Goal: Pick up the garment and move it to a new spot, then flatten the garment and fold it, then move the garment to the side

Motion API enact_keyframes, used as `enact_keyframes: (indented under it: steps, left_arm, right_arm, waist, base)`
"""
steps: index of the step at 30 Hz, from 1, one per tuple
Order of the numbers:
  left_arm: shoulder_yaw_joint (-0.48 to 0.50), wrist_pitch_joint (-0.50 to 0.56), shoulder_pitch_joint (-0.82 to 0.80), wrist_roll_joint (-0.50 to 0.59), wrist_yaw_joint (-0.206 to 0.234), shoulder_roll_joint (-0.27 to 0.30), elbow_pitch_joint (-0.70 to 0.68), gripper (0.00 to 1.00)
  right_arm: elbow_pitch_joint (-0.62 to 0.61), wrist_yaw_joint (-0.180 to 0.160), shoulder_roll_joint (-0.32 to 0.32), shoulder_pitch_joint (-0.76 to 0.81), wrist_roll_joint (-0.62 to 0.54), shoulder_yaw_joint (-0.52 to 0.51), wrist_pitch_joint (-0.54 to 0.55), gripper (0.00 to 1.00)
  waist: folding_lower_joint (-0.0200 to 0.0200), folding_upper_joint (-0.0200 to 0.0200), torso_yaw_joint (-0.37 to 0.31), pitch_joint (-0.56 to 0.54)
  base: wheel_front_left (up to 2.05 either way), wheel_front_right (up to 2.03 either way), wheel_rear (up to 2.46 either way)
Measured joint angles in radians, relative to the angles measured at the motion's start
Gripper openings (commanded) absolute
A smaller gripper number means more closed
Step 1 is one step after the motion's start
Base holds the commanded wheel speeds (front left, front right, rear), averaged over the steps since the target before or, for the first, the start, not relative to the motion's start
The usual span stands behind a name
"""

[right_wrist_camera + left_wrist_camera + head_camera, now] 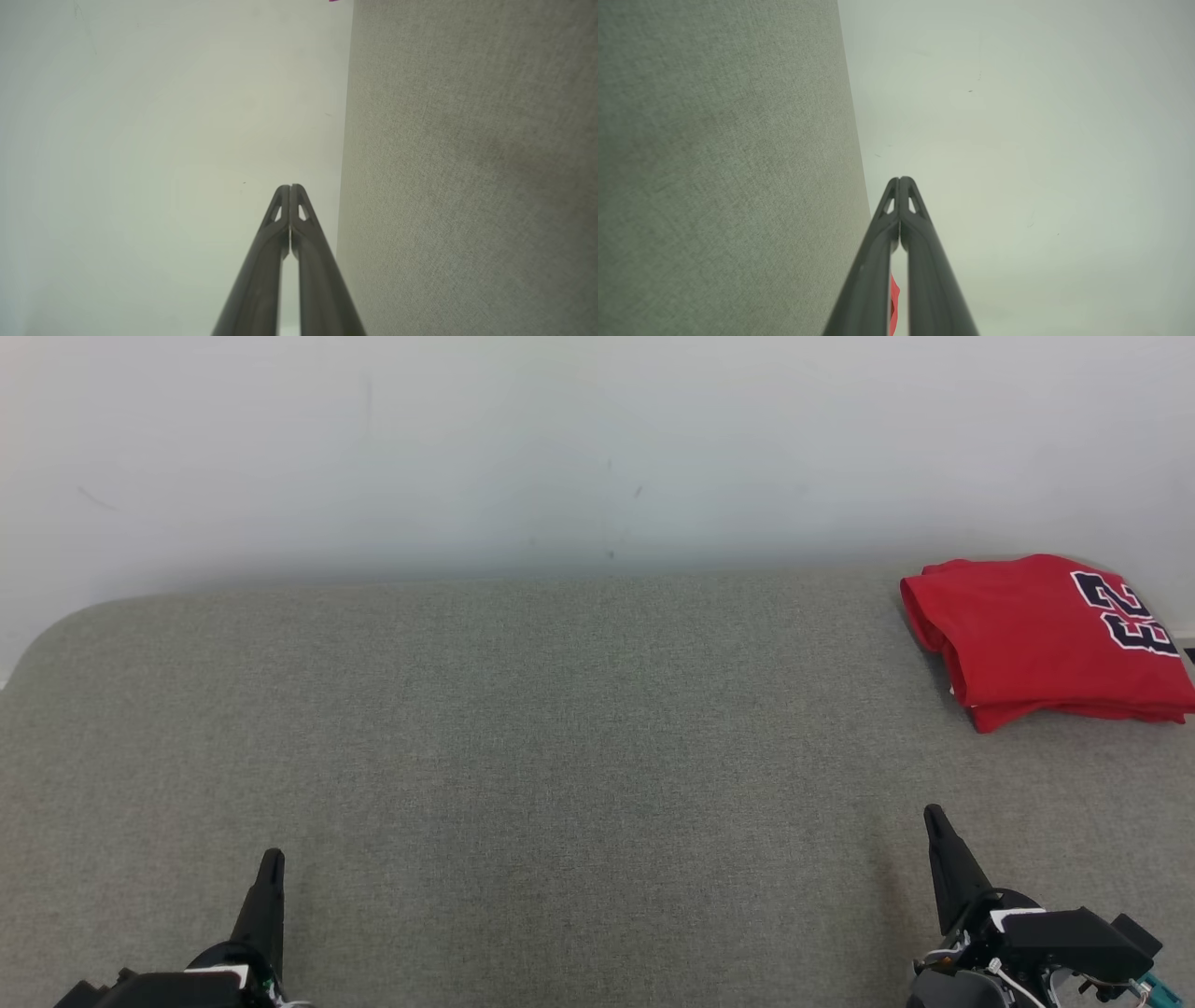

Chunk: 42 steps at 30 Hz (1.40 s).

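The garment is a red jersey with a dark, white-edged number, folded into a compact stack at the far right of the grey fabric surface. A sliver of its red cloth peeks between the fingers in the left wrist view. My left gripper rests at the lower left, shut, with its tips pressed together and nothing held. My right gripper sits at the lower right, well in front of the jersey, also shut and empty, tips touching.
A pale wall rises right behind the grey surface's far edge. The surface's left far corner is rounded. The jersey lies close to the right border of the head view.
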Motion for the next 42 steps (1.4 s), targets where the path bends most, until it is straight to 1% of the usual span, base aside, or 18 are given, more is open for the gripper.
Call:
enact_keyframes:
  steps: [42]
  left_arm:
    - [0.0, 0.0, 0.0, 0.0, 0.0, 0.0, 0.0, 0.0]
  right_arm:
    - [0.0, 0.0, 0.0, 0.0, 0.0, 0.0, 0.0, 0.0]
  waist:
    - [0.0, 0.0, 0.0, 0.0]
  base:
    - [0.0, 0.0, 0.0]
